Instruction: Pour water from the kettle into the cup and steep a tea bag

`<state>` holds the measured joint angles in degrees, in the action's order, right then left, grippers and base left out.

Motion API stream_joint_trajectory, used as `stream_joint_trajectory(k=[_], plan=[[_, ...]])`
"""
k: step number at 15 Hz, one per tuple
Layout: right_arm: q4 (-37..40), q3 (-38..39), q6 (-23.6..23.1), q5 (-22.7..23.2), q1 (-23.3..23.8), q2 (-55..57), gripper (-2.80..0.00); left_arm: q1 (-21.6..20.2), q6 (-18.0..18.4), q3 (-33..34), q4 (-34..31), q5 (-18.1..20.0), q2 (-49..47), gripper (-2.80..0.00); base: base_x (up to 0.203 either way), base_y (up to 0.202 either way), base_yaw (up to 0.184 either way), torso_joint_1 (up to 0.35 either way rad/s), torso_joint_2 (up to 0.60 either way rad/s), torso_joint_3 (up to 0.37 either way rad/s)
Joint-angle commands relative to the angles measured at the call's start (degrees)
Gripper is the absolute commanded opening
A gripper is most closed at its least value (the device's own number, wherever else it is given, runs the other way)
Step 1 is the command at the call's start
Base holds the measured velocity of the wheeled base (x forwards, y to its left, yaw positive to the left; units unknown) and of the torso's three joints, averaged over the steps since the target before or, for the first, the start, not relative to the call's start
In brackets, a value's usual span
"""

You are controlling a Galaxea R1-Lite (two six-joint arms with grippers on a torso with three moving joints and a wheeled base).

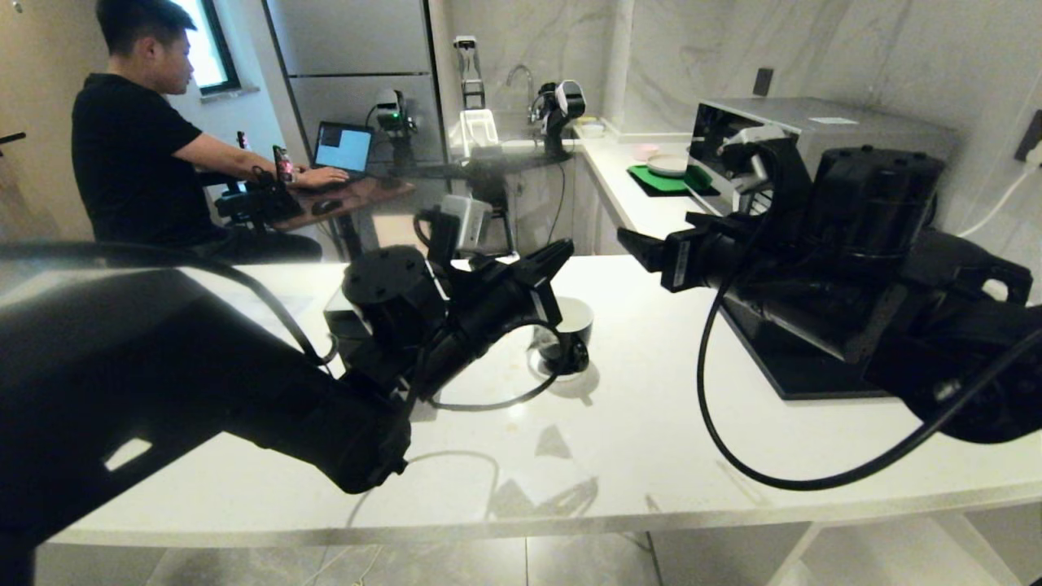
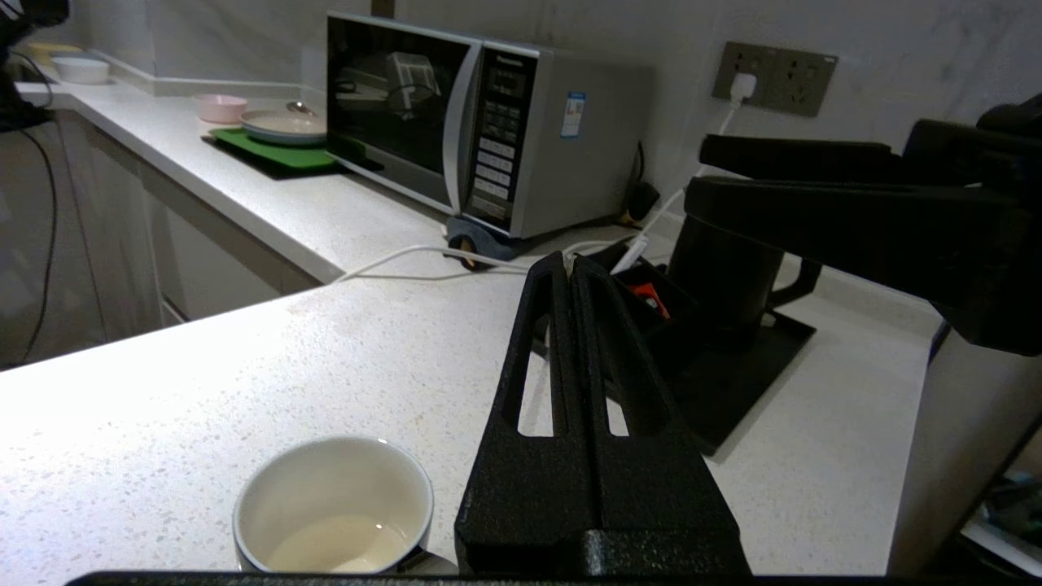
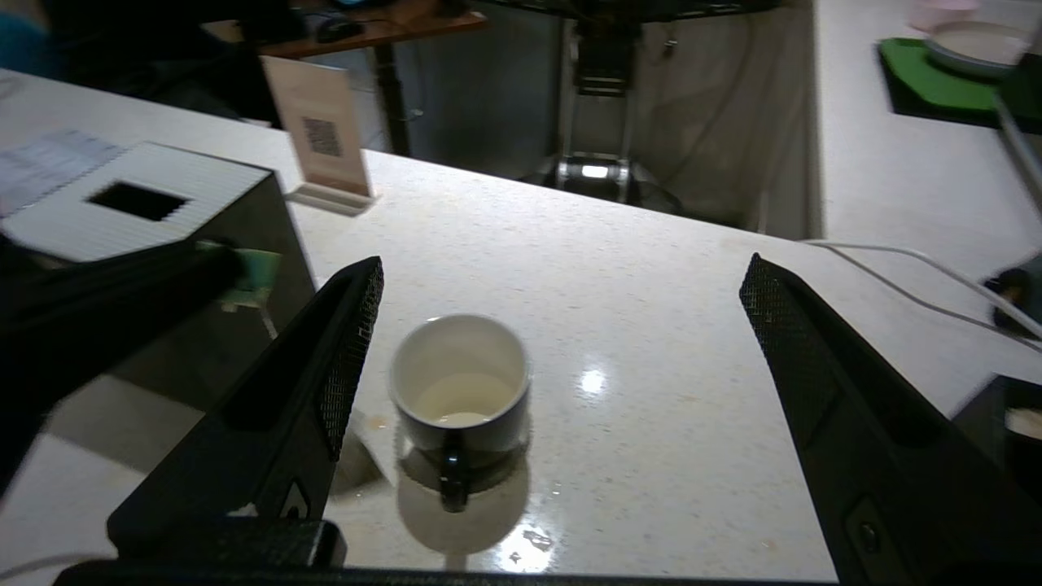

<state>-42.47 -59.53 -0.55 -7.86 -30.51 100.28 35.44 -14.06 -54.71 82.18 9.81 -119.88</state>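
Note:
The cup [image 1: 575, 319] [image 3: 460, 382], a black mug with a white inside, stands on the white counter with a little pale liquid in it. My left gripper [image 1: 557, 252] [image 2: 567, 262] hovers just above and beside it, shut on the tea bag's green tag [image 3: 256, 273]. A thin string hangs below the tag; the bag itself hangs beside the cup. My right gripper [image 1: 643, 247] [image 3: 562, 268] is wide open and empty, held above the counter and facing the cup. The kettle [image 2: 724, 273] stands on a black tray [image 2: 765, 366], partly behind my right arm.
A black tissue box [image 3: 146, 203] and a QR sign [image 3: 322, 122] sit beyond the cup. A microwave [image 2: 472, 138] with white cables lies at the back wall. A red packet [image 2: 651, 297] rests by the kettle. A person [image 1: 138, 155] works at a desk.

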Motion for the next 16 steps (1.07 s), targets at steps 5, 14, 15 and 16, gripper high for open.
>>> stream_joint_trajectory(k=[5,14,15,16], plan=[[0.04,1.46,-0.86,-6.01,2.91,-3.0,0.0,0.07,-0.09,0.13,0.46,-1.2,0.98,-2.8,0.0,0.0,0.0,0.0,0.0,0.0],[-0.51,7.86,-2.53,-7.08,4.87,-7.85,-2.8,0.07,-0.09,1.26,0.44,-1.2,1.75,-2.8,0.0,0.0,0.0,0.0,0.0,0.0],[-0.51,8.52,-2.53,-7.14,5.35,-8.24,-2.8,0.07,-0.09,1.27,0.44,-1.2,1.66,-2.8,0.0,0.0,0.0,0.0,0.0,0.0],[-0.53,8.87,-2.59,-7.16,5.93,-8.77,-2.8,0.07,-0.09,1.19,0.44,-1.2,1.66,-2.8,0.0,0.0,0.0,0.0,0.0,0.0]])
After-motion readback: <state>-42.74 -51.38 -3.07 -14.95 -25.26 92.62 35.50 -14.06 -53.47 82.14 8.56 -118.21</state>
